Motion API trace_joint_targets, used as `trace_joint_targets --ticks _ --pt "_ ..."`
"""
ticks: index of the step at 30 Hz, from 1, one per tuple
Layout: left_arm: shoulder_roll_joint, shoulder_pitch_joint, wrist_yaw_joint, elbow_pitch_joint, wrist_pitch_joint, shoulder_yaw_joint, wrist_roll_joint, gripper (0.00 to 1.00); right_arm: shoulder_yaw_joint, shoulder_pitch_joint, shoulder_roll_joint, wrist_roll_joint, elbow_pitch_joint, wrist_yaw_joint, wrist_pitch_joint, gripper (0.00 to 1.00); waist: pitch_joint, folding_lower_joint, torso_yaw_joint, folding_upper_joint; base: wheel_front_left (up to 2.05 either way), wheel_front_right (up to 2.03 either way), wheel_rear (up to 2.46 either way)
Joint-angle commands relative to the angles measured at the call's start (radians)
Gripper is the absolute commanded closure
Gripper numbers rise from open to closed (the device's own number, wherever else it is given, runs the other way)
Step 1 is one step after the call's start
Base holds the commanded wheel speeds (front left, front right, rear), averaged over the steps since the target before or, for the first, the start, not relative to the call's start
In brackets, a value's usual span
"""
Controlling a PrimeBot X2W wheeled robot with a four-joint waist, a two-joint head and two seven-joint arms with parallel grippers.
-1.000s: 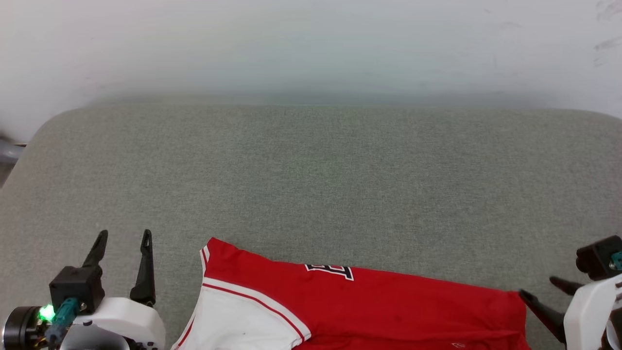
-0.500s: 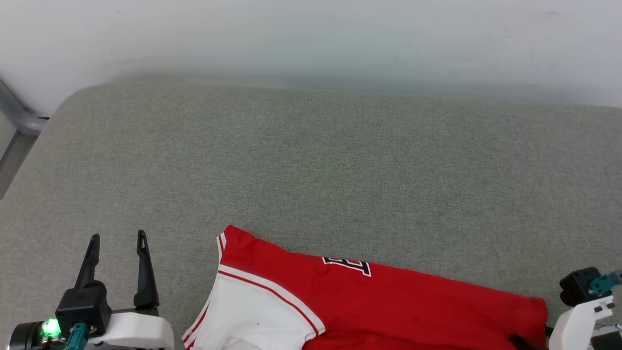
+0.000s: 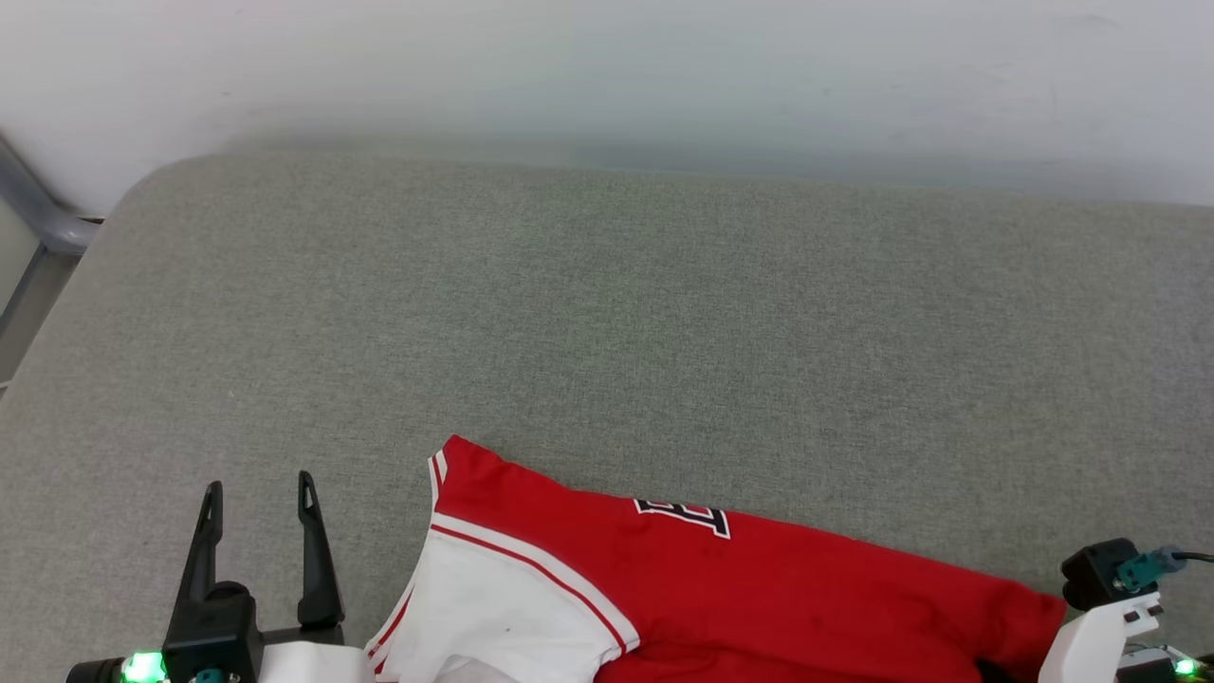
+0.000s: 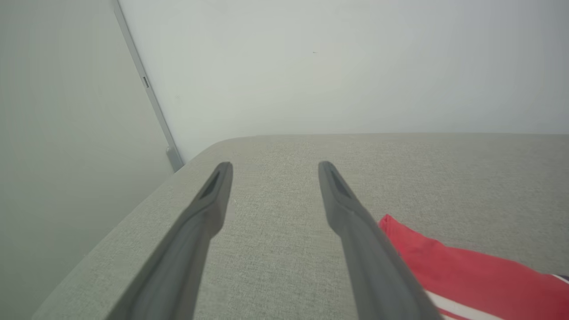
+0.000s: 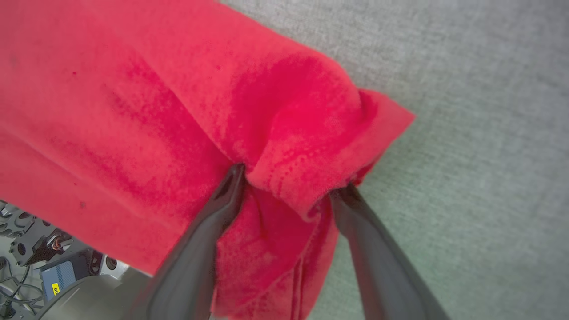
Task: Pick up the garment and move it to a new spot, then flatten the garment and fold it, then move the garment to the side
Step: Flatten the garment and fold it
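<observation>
**Right gripper [image 5: 293,178] straddling a fold of the red shirt [image 3: 759,588]**

At the far left, a grey metal rail [image 3: 38,218] is running down beside the pale wall [image 3: 607,66]. Next to it, the left gripper [image 3: 259,481] is hovering over the grey cushion [image 3: 607,332] near its front edge. Its two dark fingers are spread wide apart and pointing away from the robot, with nothing between them. The shirt is lying just to the right of that gripper, apart from it, along the near edge of the cushion. Its white sleeve with striped trim is facing the left gripper, and part of the black, white-outlined lettering is showing at the upper fold. The red body is stretching off to the right, slightly rumpled. At its far right corner, the right gripper is pressing down into the cloth with its jaws standing wide. A raised ridge of red fabric is sitting between the two fingers and touching both tips (bunched there rather than pinched flat). The shirt's corner is hanging past the right finger onto the cushion.
</observation>
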Motion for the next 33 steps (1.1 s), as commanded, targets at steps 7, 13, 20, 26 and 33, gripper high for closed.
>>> trace_joint_targets --ticks 7,13,20,26,33 --pt "-0.046 0.036 -0.046 -0.007 -0.004 0.068 0.071 0.00 -0.020 -0.037 -0.013 0.025 0.045 0.005 -0.050 1.00 -0.015 0.0001 -0.008 -0.0001 0.00 0.00 0.00" --pt "-0.069 0.048 -0.089 -0.009 -0.004 0.095 0.106 0.00 -0.100 -0.054 -0.070 0.024 0.079 0.006 -0.065 1.00 -0.025 0.0001 -0.012 -0.0001 0.00 0.00 0.00" --pt "-0.089 0.048 -0.119 -0.001 -0.004 0.094 0.145 0.00 -0.196 -0.072 -0.126 -0.017 0.194 0.006 -0.069 1.00 -0.024 0.0001 -0.013 -0.0001 0.00 0.00 0.00" --pt "-0.098 0.047 -0.130 0.004 -0.004 0.095 0.163 0.00 -0.221 -0.084 -0.116 -0.012 0.217 0.006 -0.083 1.00 -0.026 0.0001 -0.022 -0.0001 0.00 0.00 0.00" --pt "-0.093 0.063 -0.138 0.008 -0.004 0.102 0.173 0.00 -0.220 -0.027 -0.110 0.009 0.049 0.007 -0.109 1.00 -0.050 0.0001 -0.033 -0.0001 0.00 0.00 0.00"
